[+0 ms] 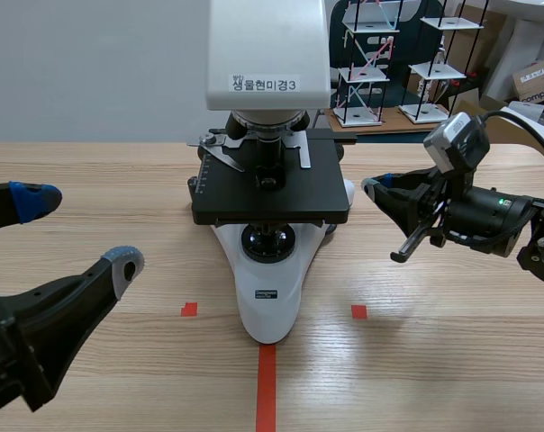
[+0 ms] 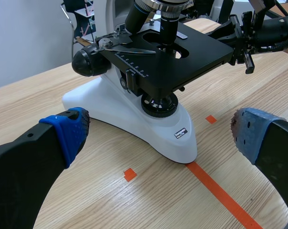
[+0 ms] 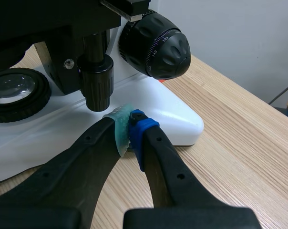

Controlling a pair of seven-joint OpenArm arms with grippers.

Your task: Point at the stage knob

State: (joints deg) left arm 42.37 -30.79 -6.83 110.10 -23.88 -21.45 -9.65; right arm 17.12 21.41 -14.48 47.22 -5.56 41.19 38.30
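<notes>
Stage knob: hangs on a short stem under the right edge of the stage, on the right side of the microscope, below and near of the big focus knob.

Right gripper: fingers closed together, nothing between them. Tips sit a little to the right of the knob, with a clear gap; not touching.

Left gripper: fingers wide apart, holding nothing, near-left of the microscope base.

Handling (judgement): hard black plastic, rigid, fixed to the stage, turns on its axis. Pointing needs no hold. A push from the tips could rotate it and shift the stage carriage. The instrument looks heavy and unlikely to slide. If gripped at all, take the lower barrel from the sides.

Count: microscope 1; stage knob 1 stem, apparently two stacked barrels; focus knobs 2, one on each side; grippers 2
</notes>
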